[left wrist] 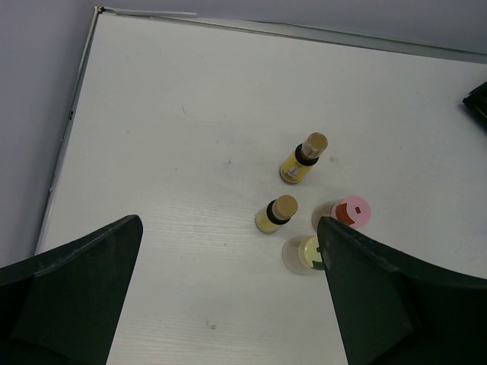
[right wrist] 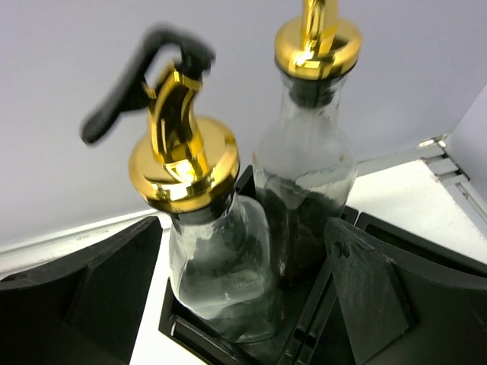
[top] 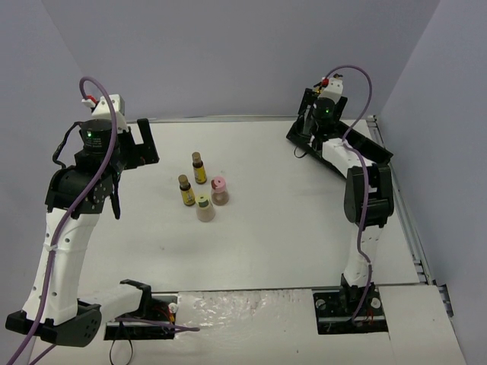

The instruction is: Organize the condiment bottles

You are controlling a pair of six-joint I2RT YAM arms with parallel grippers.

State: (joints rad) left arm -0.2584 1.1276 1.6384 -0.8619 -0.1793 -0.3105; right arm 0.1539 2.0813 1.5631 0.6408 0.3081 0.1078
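Observation:
Four small condiment bottles stand together mid-table: two amber brown-capped bottles (top: 199,167) (top: 186,190), a pink-capped bottle (top: 220,190) and a cream-capped bottle (top: 205,207). The left wrist view shows them too: amber (left wrist: 302,158), amber (left wrist: 276,214), pink cap (left wrist: 351,211), cream cap (left wrist: 308,253). My left gripper (top: 143,144) (left wrist: 228,304) is open and empty, held above the table left of them. Two clear glass bottles with gold spouts (right wrist: 217,258) (right wrist: 304,182) stand in the black tray (right wrist: 190,342). My right gripper (top: 306,125) (right wrist: 236,296) is open in front of them, touching neither.
The black compartmented tray (top: 369,148) lies at the far right of the table; its corner shows in the left wrist view (left wrist: 479,103). Grey walls close the table at the back and both sides. A metal rail (top: 411,228) runs along the right edge.

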